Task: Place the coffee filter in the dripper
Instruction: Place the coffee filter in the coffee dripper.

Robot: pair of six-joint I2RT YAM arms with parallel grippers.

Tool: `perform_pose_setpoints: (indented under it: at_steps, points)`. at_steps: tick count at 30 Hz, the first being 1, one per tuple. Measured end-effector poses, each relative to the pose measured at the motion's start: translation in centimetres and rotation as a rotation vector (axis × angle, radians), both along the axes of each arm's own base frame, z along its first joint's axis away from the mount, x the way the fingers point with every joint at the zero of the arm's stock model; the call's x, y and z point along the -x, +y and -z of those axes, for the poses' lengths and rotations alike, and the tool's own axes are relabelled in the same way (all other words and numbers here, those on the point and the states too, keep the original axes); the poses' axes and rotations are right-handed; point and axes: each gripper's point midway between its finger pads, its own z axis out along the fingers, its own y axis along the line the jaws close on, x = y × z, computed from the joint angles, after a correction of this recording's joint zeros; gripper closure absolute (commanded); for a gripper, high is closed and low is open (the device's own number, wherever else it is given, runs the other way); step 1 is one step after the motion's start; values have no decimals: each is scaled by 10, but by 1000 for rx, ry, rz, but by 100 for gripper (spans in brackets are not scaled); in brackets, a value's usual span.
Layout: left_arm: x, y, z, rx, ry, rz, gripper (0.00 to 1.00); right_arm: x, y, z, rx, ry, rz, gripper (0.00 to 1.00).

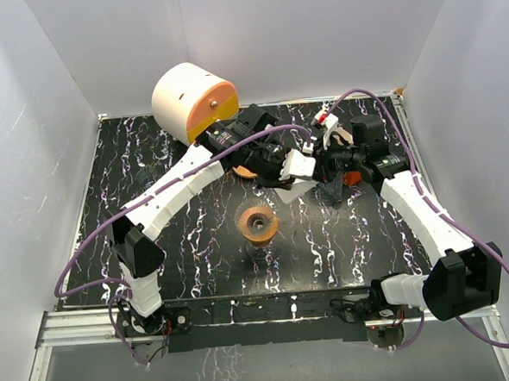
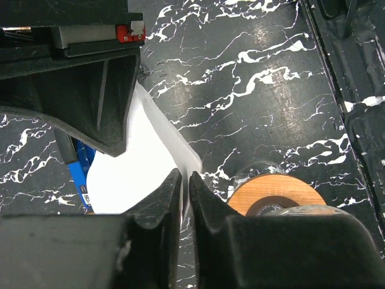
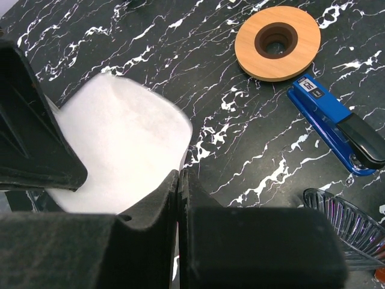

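Two tools meet over the middle of the black, white-veined desk (image 1: 131,155), and both pinch the same white coffee filter (image 3: 120,150). The left tool (image 2: 185,177) has its jaws drawn almost together, with one thin edge of the paper caught between them. The right tool (image 3: 179,174) is clamped tight on another edge, and a sliver of white shows in the slit between its jaws. The filter hangs between the two, spread out as a smooth, pale sheet. Whether its lower edge touches the desk cannot be told.

The dripper (image 1: 259,223), with a wooden collar around ribbed glass, stands upright nearer the arm bases. It is just in front of the filter and a little to the left of it. The paper is outside the dripper, not in it.

From the right wrist, a flat wooden ring (image 3: 277,42) with a dark centre hole lies on the desk beyond the filter. A blue stapler (image 3: 337,123) with a black end lies just beside the ring. A ribbed glass cone (image 3: 343,223) sits at the lower right of that view. A cream drum (image 1: 193,99) with an orange face rests at the far edge, left of the middle, well apart from the rest.
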Motion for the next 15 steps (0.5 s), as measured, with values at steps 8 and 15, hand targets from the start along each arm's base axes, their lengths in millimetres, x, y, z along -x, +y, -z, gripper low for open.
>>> perform_pose_setpoints:
  at_steps: [8, 15]
  points:
    - [4, 2, -12, 28, 11, -15, 58, 6, 2, -5, 10, -31, -60, 100]
    - [5, 15, -42, 111, 53, -41, 39, 11, 7, -32, 2, -109, -141, 100]
